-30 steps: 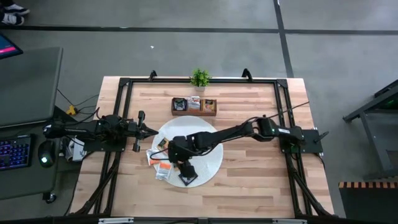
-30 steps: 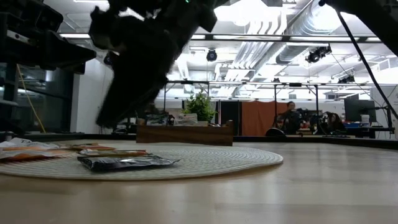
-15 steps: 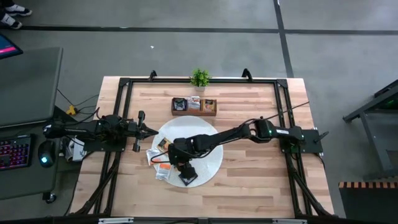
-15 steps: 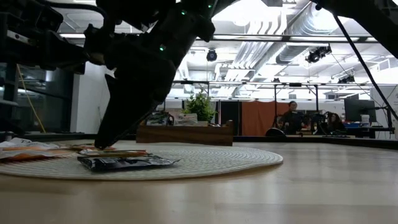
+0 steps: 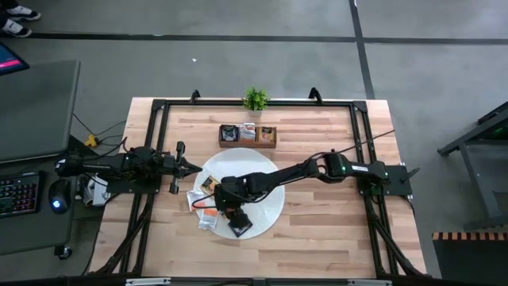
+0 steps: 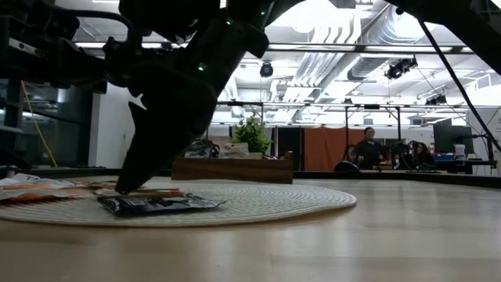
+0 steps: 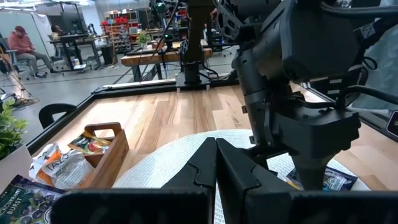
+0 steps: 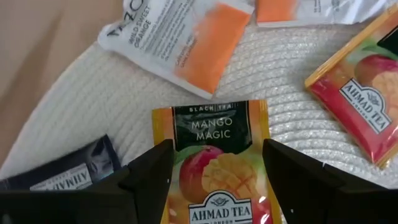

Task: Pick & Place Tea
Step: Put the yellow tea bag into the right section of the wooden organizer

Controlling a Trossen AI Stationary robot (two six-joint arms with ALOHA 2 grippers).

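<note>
Several tea sachets lie flat on the left part of the round white mat (image 5: 262, 187). They include a yellow mango one (image 8: 214, 155), a white one with an orange patch (image 8: 186, 43), a red one (image 8: 360, 106) and a black one (image 6: 160, 204). My right gripper (image 8: 214, 186) is open and slants down over the mango sachet, one finger on each side of it, its tips low at the mat (image 6: 125, 186). My left gripper (image 5: 190, 168) waits shut at the table's left side, level, clear of everything. My right gripper's fingers (image 8: 149, 177) stand on either side of the mango sachet's long edges, slanting down from the table's right. The sachet lies flat on the mat. I cannot tell whether the fingertips touch the sachet or the mat.
A brown wooden tray (image 5: 248, 135) with sachets in its compartments stands behind the mat, near the far edge. A small green plant (image 5: 255, 99) stands behind the tray. Bare wood stretches right of the mat. People sit in the room beyond the table.
My right gripper has come down toward the mat over the sachets, staying open. The sachets have not moved.
</note>
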